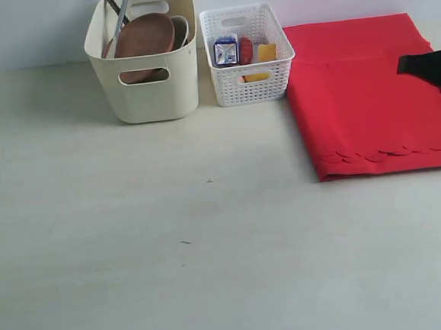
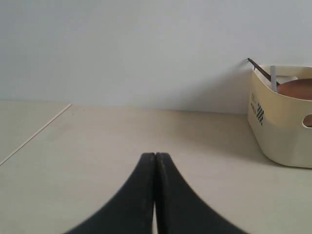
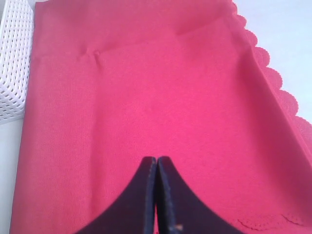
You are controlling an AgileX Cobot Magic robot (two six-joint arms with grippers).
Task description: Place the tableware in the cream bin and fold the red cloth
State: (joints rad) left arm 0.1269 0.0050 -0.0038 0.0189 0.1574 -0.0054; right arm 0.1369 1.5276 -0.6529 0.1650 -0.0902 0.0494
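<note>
Left gripper (image 2: 155, 157) and right gripper (image 3: 156, 161) are matte black (smooth, curved).

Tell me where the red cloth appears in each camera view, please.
Exterior view: the red cloth lies at the right, beside the white lattice basket.
Left wrist view: not in it.
Right wrist view: the cloth fills nearly the whole picture.
Shared landmark: the white lattice basket at the cloth's edge.

The wide pale surface (image 1: 174, 253) before me offers open passage from side to side. Along the back wall stand a tall cream plastic bin (image 1: 150, 94) and a white lattice basket (image 1: 251, 82), with a narrow gap between them. The flat red fabric cloth (image 1: 369, 115) lies just beside the basket.
</note>
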